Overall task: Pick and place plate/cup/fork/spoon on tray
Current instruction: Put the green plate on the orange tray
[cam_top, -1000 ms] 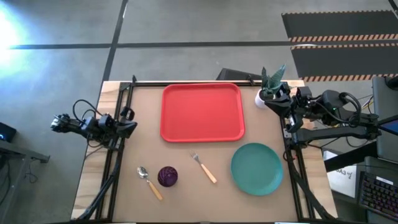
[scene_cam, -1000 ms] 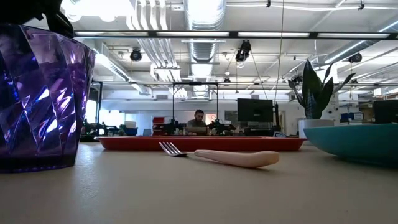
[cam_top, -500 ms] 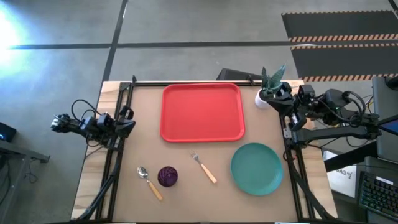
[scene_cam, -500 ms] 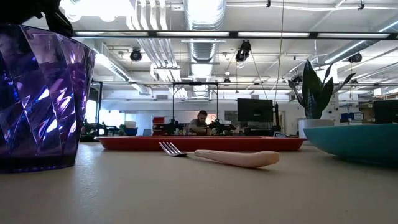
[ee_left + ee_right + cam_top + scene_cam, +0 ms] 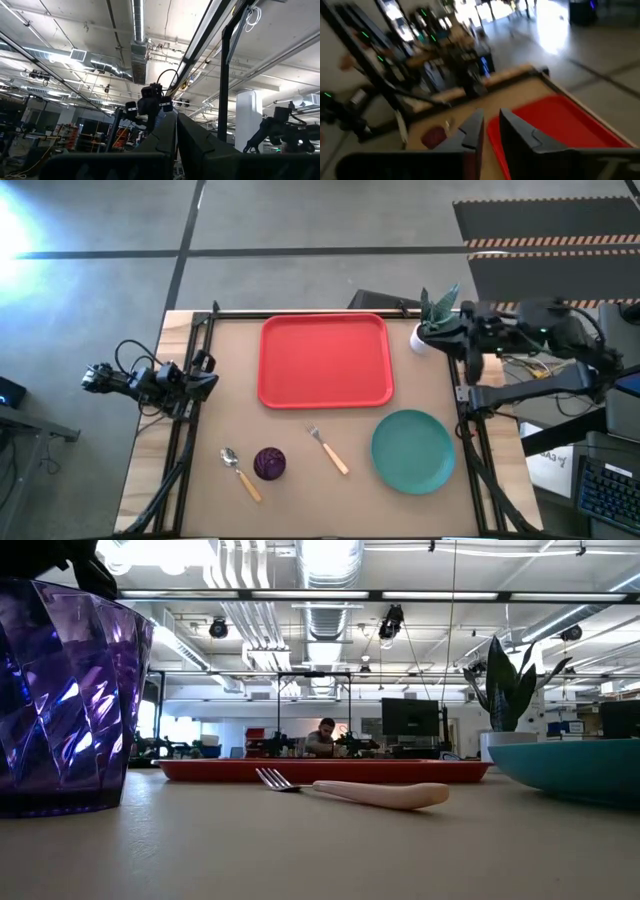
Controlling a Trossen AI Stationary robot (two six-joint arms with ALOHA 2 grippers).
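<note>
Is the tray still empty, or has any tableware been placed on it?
Empty. The red tray shows bare from above; plate, cup, fork and spoon all lie on the table beside it.

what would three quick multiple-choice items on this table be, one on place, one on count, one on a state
1. Where does the dark purple translucent cup stand?
A. on the flat red plastic tray
B. on the bare table between the wooden-handled spoon and fork
C. on the round teal plate

2. How many tableware pieces lie on the red tray?
A. none
B. two
C. four

3. How is the left gripper?
A. shut on the fork
B. wide open
C. shut, holding nothing

Answers:
B, the cup sits between spoon and fork.
A, the tray's surface is bare.
C, its fingers meet in the left wrist view, over the table's left side.
</note>
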